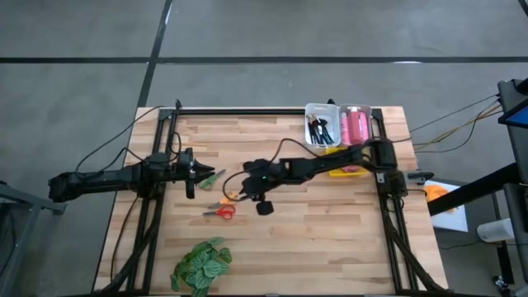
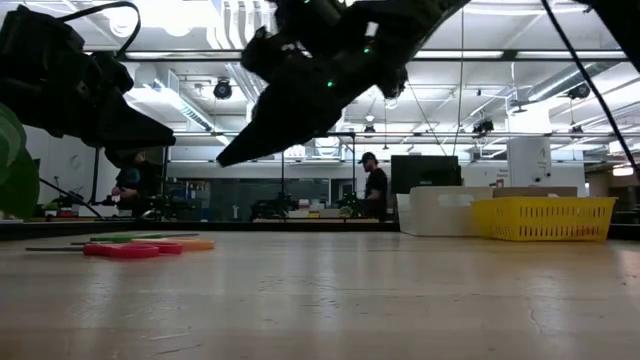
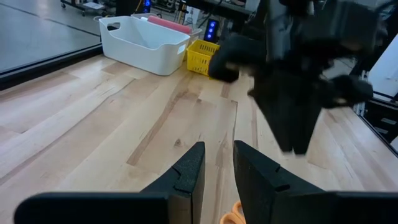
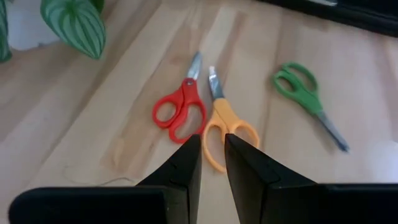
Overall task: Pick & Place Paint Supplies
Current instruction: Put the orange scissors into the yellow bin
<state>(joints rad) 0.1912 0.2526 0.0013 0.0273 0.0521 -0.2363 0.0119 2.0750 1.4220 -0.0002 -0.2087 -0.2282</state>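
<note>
Three scissors lie flat on the wooden table: red point(image 4: 180, 112), orange point(image 4: 224, 127) and green point(image 4: 305, 93). In the high view they sit left of centre, red point(image 1: 221, 212) nearest the front edge. My right gripper point(image 4: 213, 138) hangs above the table over the orange scissors' handles, slanting down, open by a narrow gap with nothing in it. My left gripper point(image 3: 217, 152) waits at the table's left point(image 1: 200, 173), also narrowly open and empty. Pink tubes point(image 1: 356, 125) and dark brushes point(image 1: 320, 130) lie in two separate white bins point(image 1: 334, 106) at the far right.
A yellow basket point(image 1: 351, 170) sits beside the white bins, partly under my right arm. A green leafy plant point(image 1: 202, 264) lies near the front edge. Bare wood stretches across the table's middle and right front. People stand in the room beyond the table.
</note>
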